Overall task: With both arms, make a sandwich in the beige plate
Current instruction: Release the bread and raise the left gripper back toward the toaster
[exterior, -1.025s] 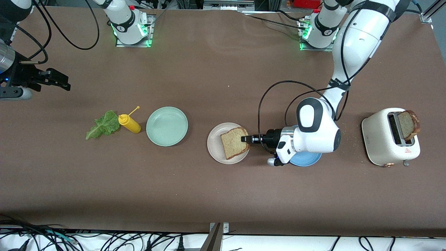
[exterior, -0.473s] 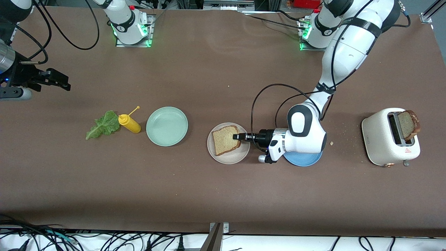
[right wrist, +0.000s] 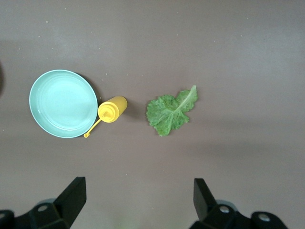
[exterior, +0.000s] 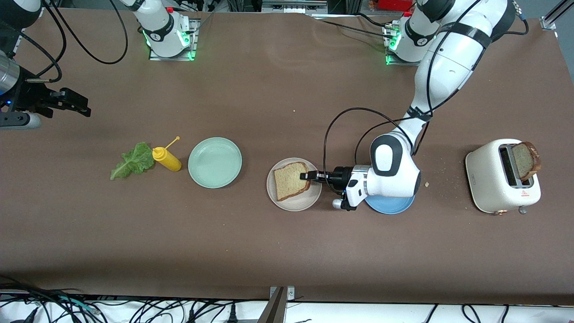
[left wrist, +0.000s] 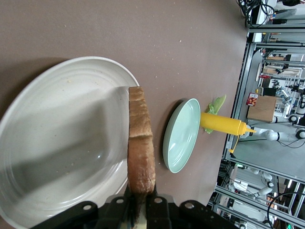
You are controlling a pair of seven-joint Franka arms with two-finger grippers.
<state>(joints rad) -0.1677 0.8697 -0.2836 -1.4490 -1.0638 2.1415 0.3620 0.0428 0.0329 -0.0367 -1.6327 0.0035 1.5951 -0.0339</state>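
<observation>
Scene: A sandwich is being started on a brown table [exterior: 287,251], with one bread slice [exterior: 290,180] brought over the beige plate [exterior: 293,202] near the table's middle.
Left end effector: The left end effector [exterior: 308,176] is seen pressed together on the slice's edge, at the plate's rim toward the left arm's end of the table; in the left wrist view the slice [left wrist: 141,150] is pinched by its crust above the plate [left wrist: 57,157].
Right end effector: The right end effector [exterior: 74,105], fingers spread and empty, is held waiting over the right arm's end of the table.
Ingredients: A lettuce leaf [exterior: 132,160] and a yellow sauce bottle [exterior: 166,159] are found just beside each other, next to the mint-green plate [exterior: 215,162]; a second slice [exterior: 525,160] is left standing in the toaster [exterior: 493,179]. A blue plate [exterior: 392,205] is partly hidden under the left arm.
Step in hand: The first slice is judged to be about to be released.
How it is done well: The slice should be laid flat and centred inside the rim before the pinch is eased, and the fingers drawn straight back so the bread is not dragged off.
</observation>
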